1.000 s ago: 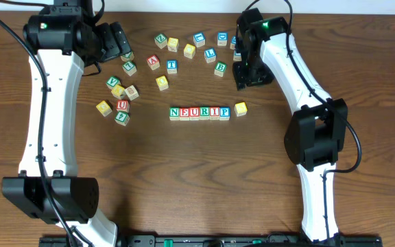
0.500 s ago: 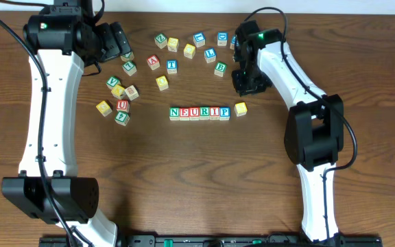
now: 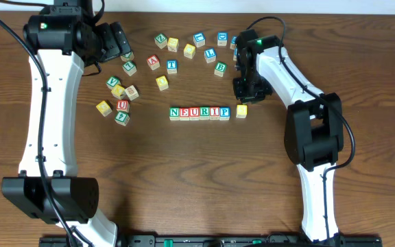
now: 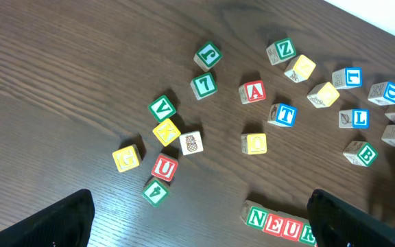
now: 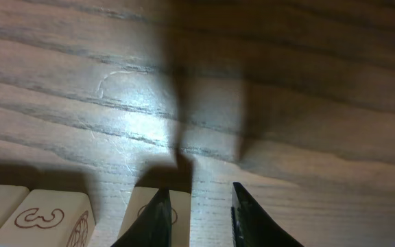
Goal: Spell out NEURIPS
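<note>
Reads NEURIP across the six-cube row [image 3: 199, 112], set edge to edge at the middle of the table [image 3: 184, 178], apparently so as to run left to right under the overhead camera. Leaves the seventh place to the yellow-topped cube [image 3: 241, 110], just beside the P at the row's right end and seemingly a touch off the line; hard to tell whether touching the P, and no S legible on its top from above.

Finds the right gripper [image 5: 199, 195] low at that cube, fingers drawn narrow with only bare wood showing between them in the wrist view and nothing clamped. Looks, at a guess, better suited to nudging the cube into line than to lifting it.

Finds the left gripper [image 4: 201, 206] up at the table's far left, jaws spread wide and empty, well apart from the row, presumably to stay clear of the working arm.

Shows spare lettered cubes [image 3: 172, 65] scattered loose along the far side, among them a second U [image 3: 122, 105], plausibly left aside as unneeded.

Offers no tray, box or bin anywhere in view: every cube directly on the wood.
</note>
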`<state>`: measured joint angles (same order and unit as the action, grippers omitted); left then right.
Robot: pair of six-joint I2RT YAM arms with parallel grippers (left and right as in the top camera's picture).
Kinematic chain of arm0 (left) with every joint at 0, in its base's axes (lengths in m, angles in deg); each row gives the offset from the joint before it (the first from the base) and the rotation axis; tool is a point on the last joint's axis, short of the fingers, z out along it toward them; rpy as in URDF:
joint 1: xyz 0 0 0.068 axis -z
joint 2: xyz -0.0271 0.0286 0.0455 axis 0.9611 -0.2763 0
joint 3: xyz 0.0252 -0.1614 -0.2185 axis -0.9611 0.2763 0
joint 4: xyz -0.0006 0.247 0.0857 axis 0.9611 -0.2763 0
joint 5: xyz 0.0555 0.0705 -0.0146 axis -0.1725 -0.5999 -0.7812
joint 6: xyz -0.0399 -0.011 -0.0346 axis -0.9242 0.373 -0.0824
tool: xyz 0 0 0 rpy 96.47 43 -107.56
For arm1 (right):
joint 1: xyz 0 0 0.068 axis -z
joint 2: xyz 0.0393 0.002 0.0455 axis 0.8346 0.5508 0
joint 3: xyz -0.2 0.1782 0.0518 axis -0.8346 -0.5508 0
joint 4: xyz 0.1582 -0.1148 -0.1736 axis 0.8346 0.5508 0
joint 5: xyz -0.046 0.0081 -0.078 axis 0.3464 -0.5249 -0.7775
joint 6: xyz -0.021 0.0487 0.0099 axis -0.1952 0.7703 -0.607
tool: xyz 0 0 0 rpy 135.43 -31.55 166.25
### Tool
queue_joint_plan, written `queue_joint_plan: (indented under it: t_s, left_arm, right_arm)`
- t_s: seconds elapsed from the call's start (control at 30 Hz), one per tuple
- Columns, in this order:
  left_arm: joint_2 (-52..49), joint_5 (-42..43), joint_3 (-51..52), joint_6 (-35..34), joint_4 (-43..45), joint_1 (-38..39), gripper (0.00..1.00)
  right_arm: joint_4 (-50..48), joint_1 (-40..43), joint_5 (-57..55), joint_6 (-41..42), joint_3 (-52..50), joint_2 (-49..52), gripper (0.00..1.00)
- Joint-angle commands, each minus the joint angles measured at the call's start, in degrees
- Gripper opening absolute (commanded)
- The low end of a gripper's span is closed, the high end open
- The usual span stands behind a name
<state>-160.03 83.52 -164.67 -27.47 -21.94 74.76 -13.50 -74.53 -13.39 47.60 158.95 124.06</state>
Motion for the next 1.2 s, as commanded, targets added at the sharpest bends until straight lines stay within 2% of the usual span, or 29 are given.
queue_joint_plan:
  t_s: [0.0,0.7,0.77,0.87,1.17]
  left_arm:
    - [-0.46,-0.72,0.31,0.59,-0.15,-0.24,0.98]
    - [-0.44,-0.72,0.31,0.59,-0.15,-0.24,0.98]
    - [-0.44,-0.72,0.31,0.59,-0.15,-0.24,0.98]
    - [-0.46,-0.72,0.31,0.59,-0.15,-0.24,0.98]
    - [-0.46,-0.72,0.31,0.59,-0.15,-0.24,0.98]
  right_arm:
    - [0.70,-0.52,0.35,2.12,-0.31,-0.04,0.23]
    - [-0.31,-2.12,2.67,2.08,-0.26,-0.04,0.23]
    - [-0.20,-1.40,2.23,2.08,1.03,-0.04,0.19]
    - [1.44,-0.26,2.23,1.31,4.04,-0.35,0.20]
    - [5.16,3.08,1.18,0.98,6.16,-7.39,0.23]
